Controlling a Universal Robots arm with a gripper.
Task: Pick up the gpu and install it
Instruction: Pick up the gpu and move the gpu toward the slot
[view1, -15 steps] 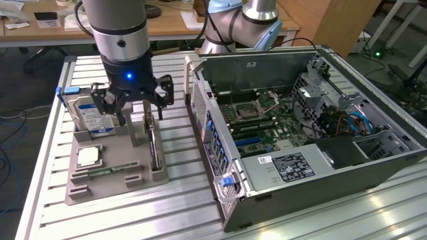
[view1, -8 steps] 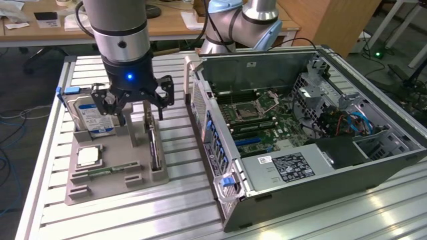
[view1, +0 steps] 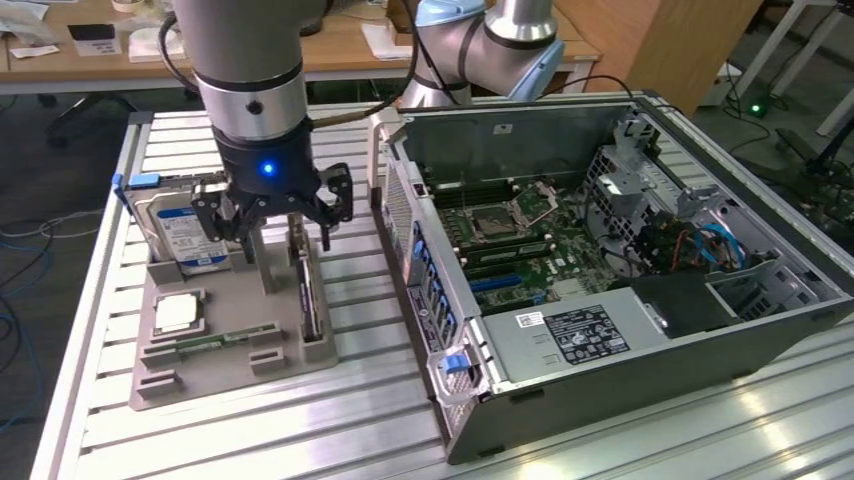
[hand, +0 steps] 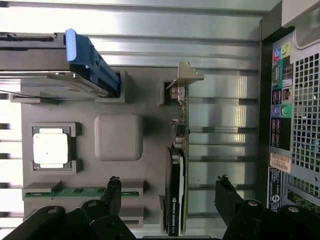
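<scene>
Gripper (view1: 287, 245) jaws stand at their widest and hold nothing. One black finger (hand: 113, 192) hangs on either side of the gpu (view1: 307, 300), neither touching it. The gpu is a thin dark circuit card standing on edge in a slot of the grey moulded holder tray (view1: 214, 385). In the exterior view the card sits near the tray's three o'clock edge. The silver hard drive with a blue-white label (view1: 180, 235) stands at eleven o'clock, and the open black computer case (view1: 601, 300) lies beyond at three o'clock.
</scene>
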